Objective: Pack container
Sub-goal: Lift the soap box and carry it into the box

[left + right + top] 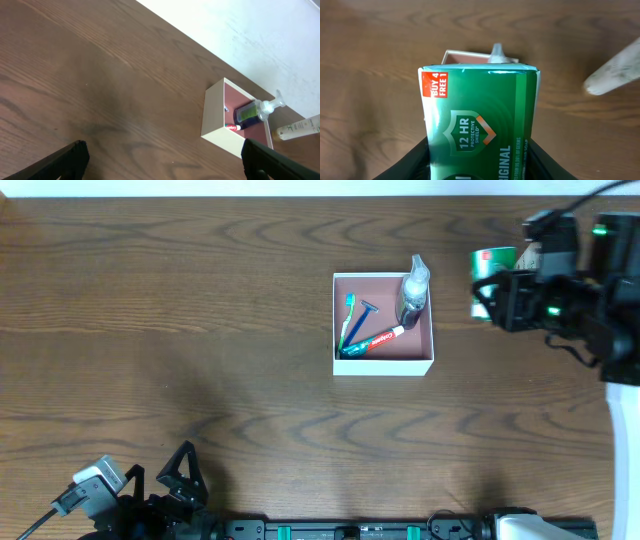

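The container, a square white box with a pink floor, sits at the table's centre-right. Inside lie a toothpaste tube, a teal toothbrush, a blue razor and a clear pump bottle. My right gripper is shut on a green soap box, held right of the container, which shows behind it in the right wrist view. My left gripper is open and empty near the front left edge; its wrist view shows the container far off.
A pale tube or bottle lies right of the container, seen in the left wrist view and blurred in the right wrist view. The table is brown wood grain, with a white wall behind it.
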`<state>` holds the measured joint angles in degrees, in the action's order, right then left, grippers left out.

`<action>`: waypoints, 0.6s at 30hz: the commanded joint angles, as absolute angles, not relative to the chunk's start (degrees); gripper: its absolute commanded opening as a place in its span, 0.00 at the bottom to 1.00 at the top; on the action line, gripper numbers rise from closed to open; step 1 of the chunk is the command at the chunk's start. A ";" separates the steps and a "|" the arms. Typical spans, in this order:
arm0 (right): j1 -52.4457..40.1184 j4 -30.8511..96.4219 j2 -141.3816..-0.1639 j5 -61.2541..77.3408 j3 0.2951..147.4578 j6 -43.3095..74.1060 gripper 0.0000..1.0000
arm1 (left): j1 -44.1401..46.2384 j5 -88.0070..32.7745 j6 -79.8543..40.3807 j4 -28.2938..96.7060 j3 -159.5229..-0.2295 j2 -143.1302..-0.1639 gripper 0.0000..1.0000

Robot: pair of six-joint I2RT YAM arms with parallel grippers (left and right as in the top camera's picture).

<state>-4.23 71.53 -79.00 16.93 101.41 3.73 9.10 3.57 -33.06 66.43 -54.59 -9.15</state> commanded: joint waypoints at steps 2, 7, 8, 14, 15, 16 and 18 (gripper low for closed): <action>-10.41 71.35 -81.84 7.27 101.08 9.69 0.36 | 8.91 3.62 -33.32 66.39 -54.59 -8.95 0.98; -15.79 70.37 -86.52 0.05 101.08 17.63 0.36 | 8.91 3.62 -33.32 66.39 -54.59 -8.95 0.98; -16.60 69.91 -87.46 -0.14 101.08 19.09 0.36 | 8.91 3.62 -33.32 66.39 -54.59 -8.95 0.98; -21.96 65.69 -94.52 -0.25 101.08 24.21 0.37 | 8.91 3.62 -33.32 66.39 -54.59 -8.95 0.98; -22.81 65.12 -95.83 -0.49 101.08 24.49 0.38 | 8.91 3.62 -33.32 66.39 -54.59 -8.95 0.98; -23.59 64.86 -96.92 -1.39 101.08 25.10 0.38 | 8.91 3.62 -33.32 66.39 -54.59 -8.95 0.98; -25.32 64.93 -99.57 -5.45 101.08 26.81 0.38 | 8.91 3.62 -33.32 66.39 -54.59 -8.95 0.98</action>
<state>-23.07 65.01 -96.90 -0.25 101.38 22.48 9.10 3.57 -33.06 66.43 -54.59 -9.15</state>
